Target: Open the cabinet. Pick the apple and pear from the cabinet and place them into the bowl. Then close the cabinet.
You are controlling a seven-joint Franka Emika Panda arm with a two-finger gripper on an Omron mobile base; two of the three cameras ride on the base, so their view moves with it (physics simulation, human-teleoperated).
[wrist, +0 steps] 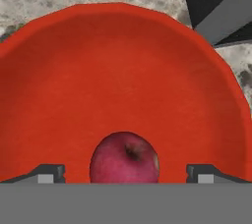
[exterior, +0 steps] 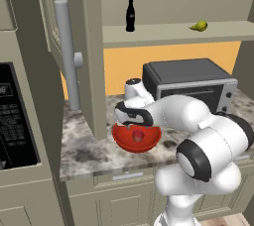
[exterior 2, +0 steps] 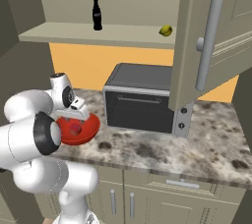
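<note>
The cabinet (exterior: 92,46) stands with both doors swung open, its right door (exterior 2: 194,36) seen edge-on. On its shelf lies the yellow-green pear (exterior: 199,26) (exterior 2: 166,30). The red bowl (exterior: 119,140) (exterior 2: 93,126) (wrist: 123,51) sits on the counter beside the toaster oven. The dark-red apple (exterior: 138,134) (exterior 2: 75,128) (wrist: 124,158) rests inside it. My gripper (exterior: 136,126) (exterior 2: 80,118) (wrist: 125,174) hangs just over the bowl, pointing down, open. In the hand view a gap shows between the apple and each fingertip (wrist: 49,173).
A dark cola bottle (exterior: 130,16) (exterior 2: 97,14) stands on the cabinet shelf left of the pear. A black toaster oven (exterior: 191,81) (exterior 2: 142,98) fills the counter right of the bowl. The left door's long handle (exterior: 67,54) juts toward me. Drawers run below the counter.
</note>
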